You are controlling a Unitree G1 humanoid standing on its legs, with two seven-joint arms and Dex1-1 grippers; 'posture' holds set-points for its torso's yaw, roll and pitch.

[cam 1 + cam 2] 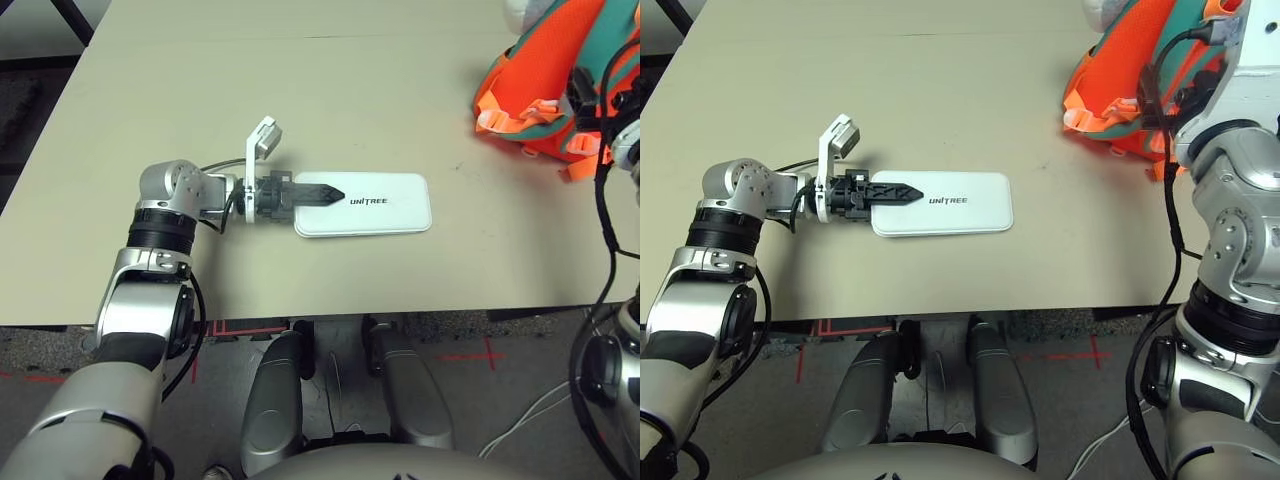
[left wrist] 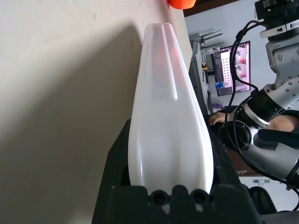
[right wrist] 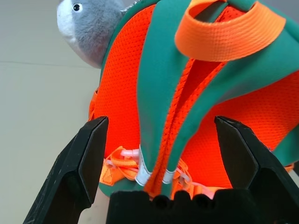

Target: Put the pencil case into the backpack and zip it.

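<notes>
The white pencil case (image 1: 380, 205) with black UNITREE lettering is held just over the table, near the front edge. My left gripper (image 1: 320, 195) is shut on its left end, one black finger lying across the top. Seen from the left wrist, the pencil case (image 2: 168, 116) runs out between the two fingers (image 2: 112, 177). The orange and teal backpack (image 1: 545, 90) lies at the far right of the table. My right gripper (image 3: 162, 122) stands wide open close against the backpack (image 3: 126, 84), its teal and orange straps between the fingers (image 3: 88, 158) without being clamped.
A grey plush toy (image 3: 86, 25) is attached to the backpack's far side. The beige table (image 1: 300, 80) stretches bare between the case and the backpack. Black cables hang off my right arm (image 1: 1230, 200) near the table's right edge.
</notes>
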